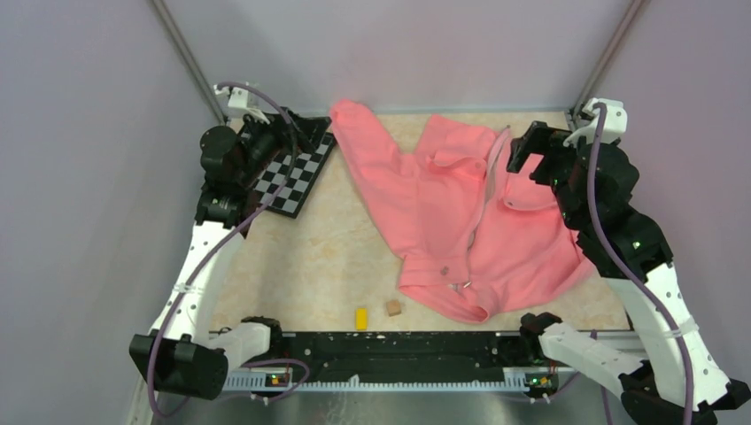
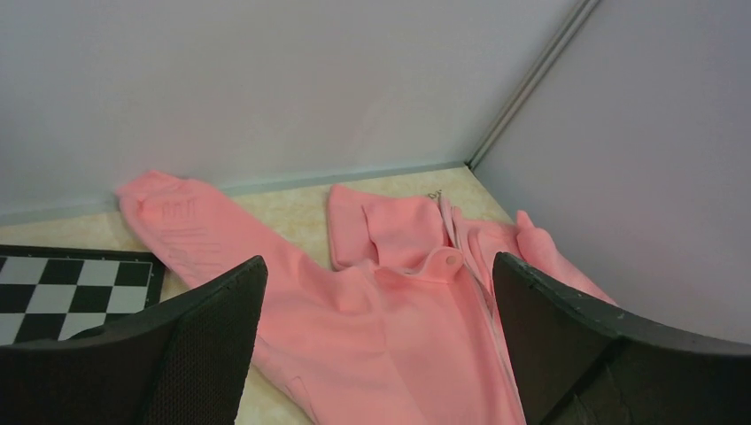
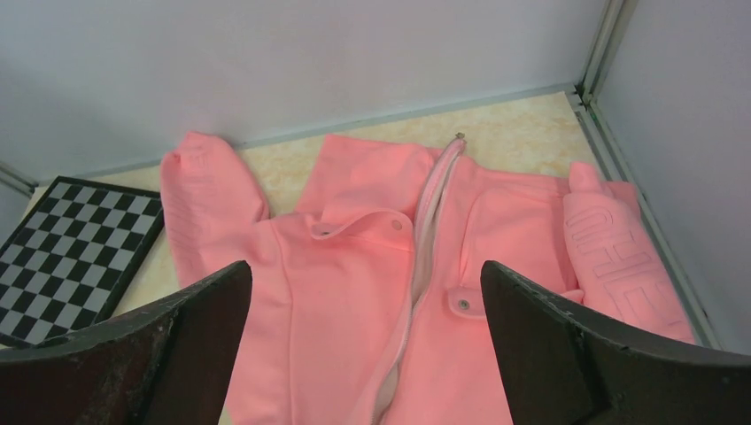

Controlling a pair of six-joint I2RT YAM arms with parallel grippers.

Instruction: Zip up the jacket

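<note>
- the jacket (image 1: 460, 221) lies spread on the desk (image 1: 328, 257), centre-right of the top view
- left hand (image 2: 376, 266) spread wide, empty, upper left
- right hand (image 3: 367, 266) spread wide, empty, upper right

The left arm (image 1: 197, 266), white-shelled links with black joints and a lilac cable, rises from its base at the near left and bends inward at a black wrist. Its black, two-finger left claw (image 1: 299, 133) (image 2: 376, 345) points toward the middle, jaws spread wide and gripping nothing. The right arm (image 1: 660, 297), built alike, rises from the near right and folds inward. Its black right claw (image 1: 529, 159) (image 3: 367, 345) points forward, nearly level, fingers (image 3: 567, 345) wide apart, nothing between them.
</note>
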